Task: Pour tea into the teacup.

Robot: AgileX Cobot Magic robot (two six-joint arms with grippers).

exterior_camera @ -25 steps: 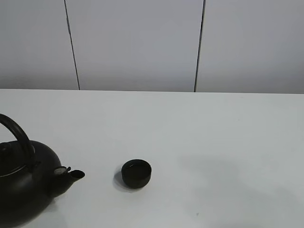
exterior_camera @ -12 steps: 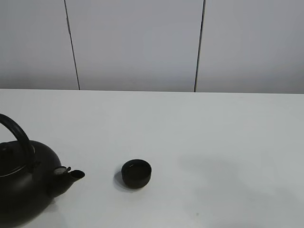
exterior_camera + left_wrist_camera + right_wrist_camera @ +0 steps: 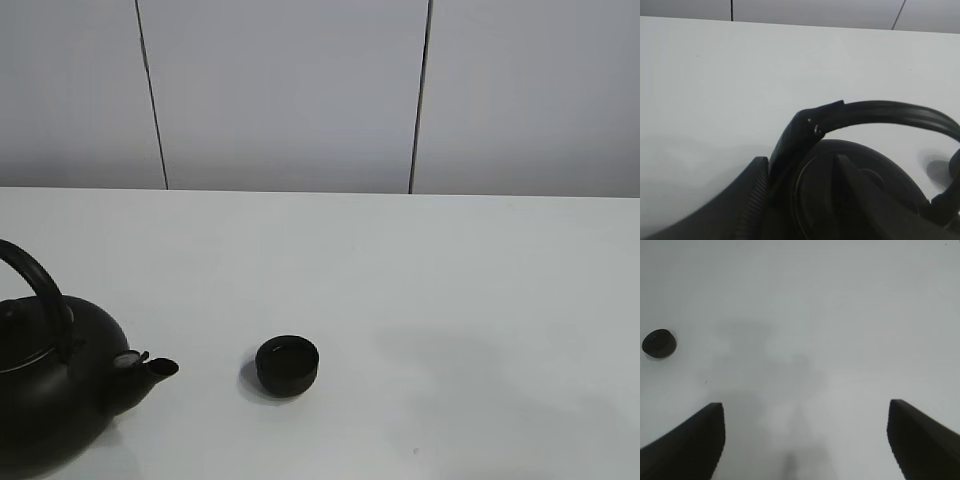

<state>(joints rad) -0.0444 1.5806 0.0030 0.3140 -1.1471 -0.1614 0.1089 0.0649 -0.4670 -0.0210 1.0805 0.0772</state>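
The teacup (image 3: 287, 365), small, black and handleless, stands on the white table (image 3: 450, 280) left of the middle; it also shows as the teacup (image 3: 659, 343) in the right wrist view. At the left edge is a big black kettle (image 3: 50, 390), its short spout (image 3: 160, 368) pointing toward the cup from a short way off. My left gripper (image 3: 800, 165) is shut on the kettle's arched handle (image 3: 880, 111), with one ribbed finger (image 3: 756, 197) on each side of it. My right gripper (image 3: 805, 410) hangs open over bare table, well away from the cup. Neither arm shows in the exterior high view.
Grey wall panels (image 3: 290, 90) rise behind the table's far edge. The white tabletop stretches to the right of the cup.
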